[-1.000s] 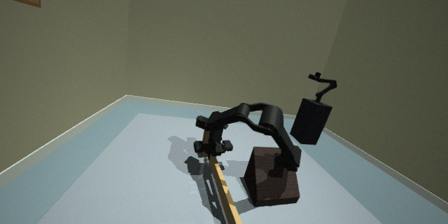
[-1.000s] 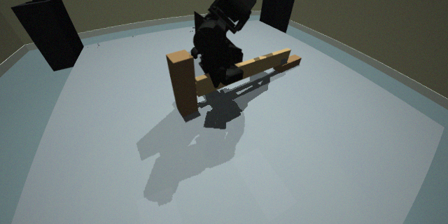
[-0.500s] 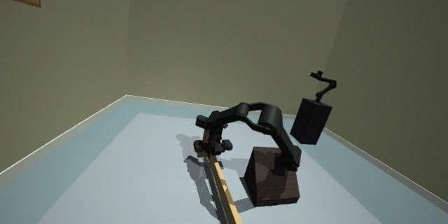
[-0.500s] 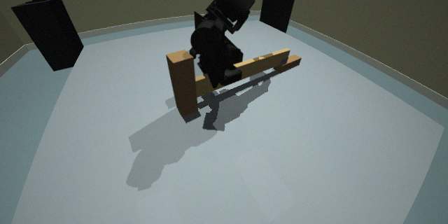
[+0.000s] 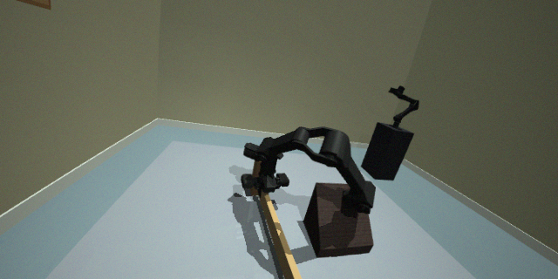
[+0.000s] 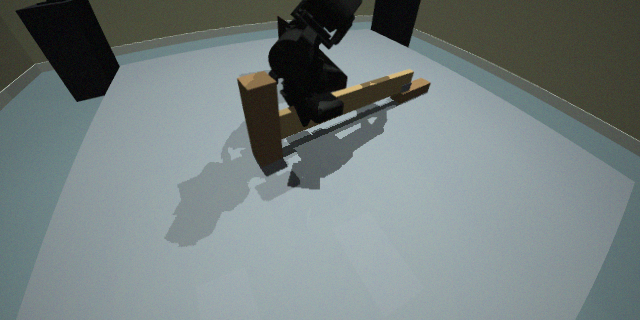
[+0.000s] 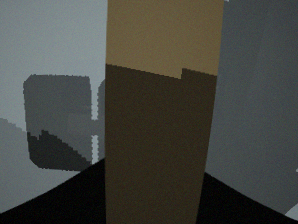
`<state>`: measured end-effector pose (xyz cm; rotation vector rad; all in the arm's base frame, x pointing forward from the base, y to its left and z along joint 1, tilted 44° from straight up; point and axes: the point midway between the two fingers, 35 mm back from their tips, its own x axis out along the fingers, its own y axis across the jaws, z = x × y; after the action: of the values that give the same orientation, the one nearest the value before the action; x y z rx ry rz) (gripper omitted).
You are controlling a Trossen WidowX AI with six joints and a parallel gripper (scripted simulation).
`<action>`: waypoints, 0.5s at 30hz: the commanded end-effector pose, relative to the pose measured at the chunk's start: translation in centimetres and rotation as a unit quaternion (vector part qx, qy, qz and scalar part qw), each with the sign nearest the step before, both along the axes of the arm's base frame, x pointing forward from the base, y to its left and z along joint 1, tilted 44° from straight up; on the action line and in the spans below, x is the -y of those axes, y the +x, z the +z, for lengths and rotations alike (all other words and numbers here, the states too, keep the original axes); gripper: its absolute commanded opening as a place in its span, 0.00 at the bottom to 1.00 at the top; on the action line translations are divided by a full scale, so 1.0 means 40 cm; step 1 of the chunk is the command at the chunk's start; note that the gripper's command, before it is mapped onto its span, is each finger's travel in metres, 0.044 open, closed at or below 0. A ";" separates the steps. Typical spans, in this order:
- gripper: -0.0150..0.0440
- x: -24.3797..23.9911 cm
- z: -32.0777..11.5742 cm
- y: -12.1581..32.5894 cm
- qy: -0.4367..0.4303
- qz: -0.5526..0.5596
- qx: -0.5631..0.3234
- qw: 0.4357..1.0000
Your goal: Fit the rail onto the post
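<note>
1 rail [image 6: 370, 91], near end against 1 post [image 6: 260, 117] | 1 footboard block [image 6: 416, 89] far right | gripper [image 6: 310, 105] clamped on rail

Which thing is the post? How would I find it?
Look at the pale grey table and find the black robot arm in the middle. Just left of its gripper stands the short upright light-brown wooden post. It alone stands upright; the long wooden rail runs sideways from it.
</note>
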<state>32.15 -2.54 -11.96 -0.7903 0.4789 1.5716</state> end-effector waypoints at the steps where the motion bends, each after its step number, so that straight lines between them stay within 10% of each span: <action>1: 0.25 0.006 -0.003 0.002 -0.001 0.000 0.001 1.000; 11: 0.25 0.011 -0.008 0.003 -0.001 0.000 0.001 1.000; 15: 0.43 0.005 -0.006 0.002 0.000 0.000 0.000 1.000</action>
<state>32.23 -2.75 -12.20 -0.7902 0.4782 1.5722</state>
